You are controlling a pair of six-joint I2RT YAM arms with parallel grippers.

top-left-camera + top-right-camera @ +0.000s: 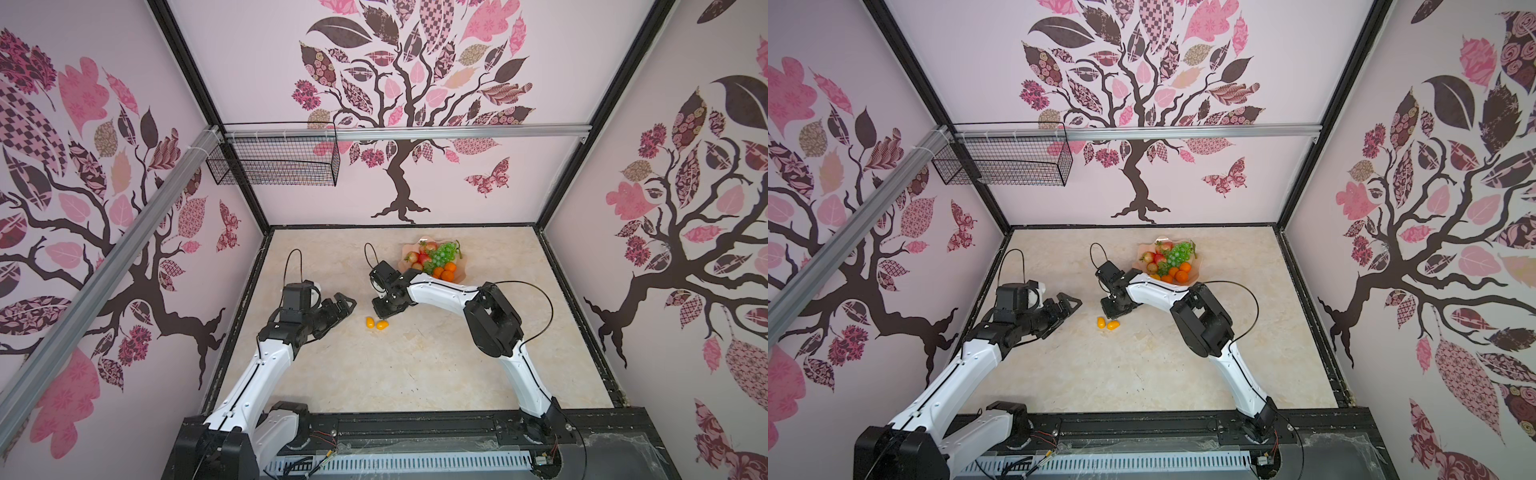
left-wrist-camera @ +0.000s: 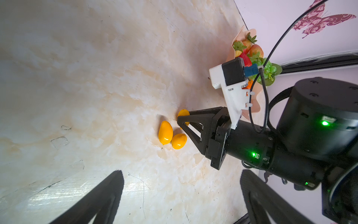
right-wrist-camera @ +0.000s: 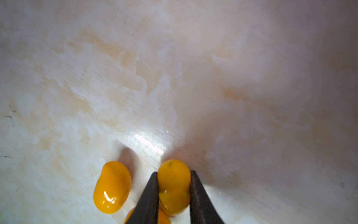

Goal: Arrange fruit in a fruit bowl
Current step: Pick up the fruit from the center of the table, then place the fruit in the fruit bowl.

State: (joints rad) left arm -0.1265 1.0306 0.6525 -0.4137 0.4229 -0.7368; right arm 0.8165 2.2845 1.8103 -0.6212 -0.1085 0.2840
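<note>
My right gripper (image 3: 173, 171) is shut on a yellow-orange oval tomato (image 3: 173, 186) low over the marble table. Two more tomatoes lie loose beside it (image 3: 112, 187), one half hidden behind a finger (image 3: 130, 217). In both top views they (image 1: 369, 321) sit just in front of the right wrist (image 1: 1113, 325). The peach fruit bowl (image 1: 406, 252) stands at the back behind the right arm. It holds strawberries (image 1: 424, 258), a green grape bunch (image 1: 444, 253) and tangerines (image 1: 446, 274). My left gripper (image 2: 181, 172) hovers open and empty, left of the tomatoes.
A black wire basket (image 1: 274, 160) hangs from the rail on the back wall, high at the left. Patterned walls close in the table on three sides. A black frame rail (image 1: 415, 424) runs along the front edge between the arm bases.
</note>
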